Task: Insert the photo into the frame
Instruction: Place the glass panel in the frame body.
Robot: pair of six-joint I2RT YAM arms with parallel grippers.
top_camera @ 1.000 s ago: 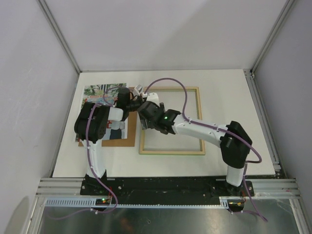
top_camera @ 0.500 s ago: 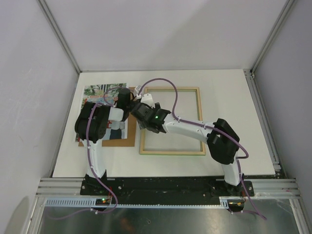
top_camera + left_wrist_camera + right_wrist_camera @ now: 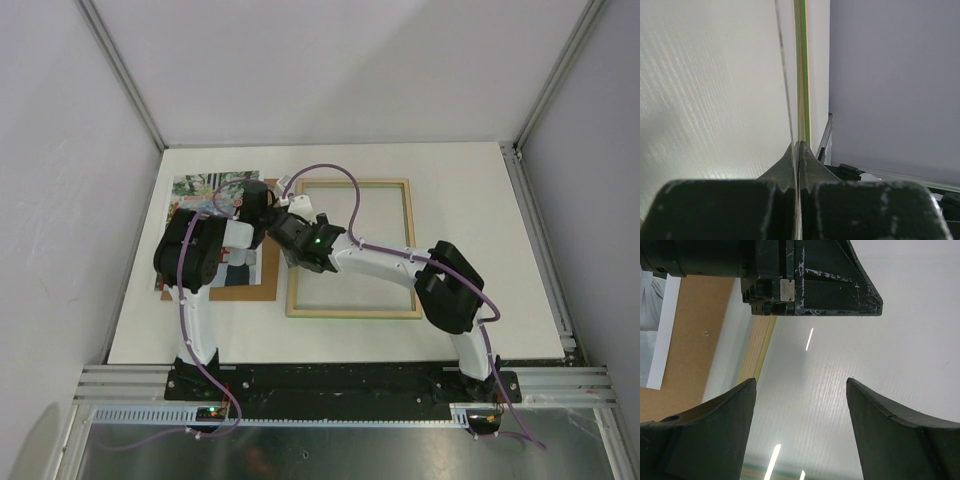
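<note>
Top: photo point(image 3: 205, 188) far left on backing board point(image 3: 245, 290); frame point(image 3: 410, 250) centre, wood side up.
L wrist: left gripper point(image 3: 798, 145) clenched on thin sheet point(image 3: 783, 65) edge.
R wrist: right gripper point(image 3: 801, 382) released, empty. Approach slow, keep clear of L fingers.

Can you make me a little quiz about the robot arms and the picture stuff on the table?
1. True or false: the right arm's end effector is open, with nothing between its fingers.
2. Is the rectangular colour photo print inside the pale wooden rectangular picture frame yet?
3. What does the photo lie on? A) the flat brown backing board B) the frame C) a blue tray

Key: 1 true. 2 no, it lies left of the frame. 3 A.
</note>
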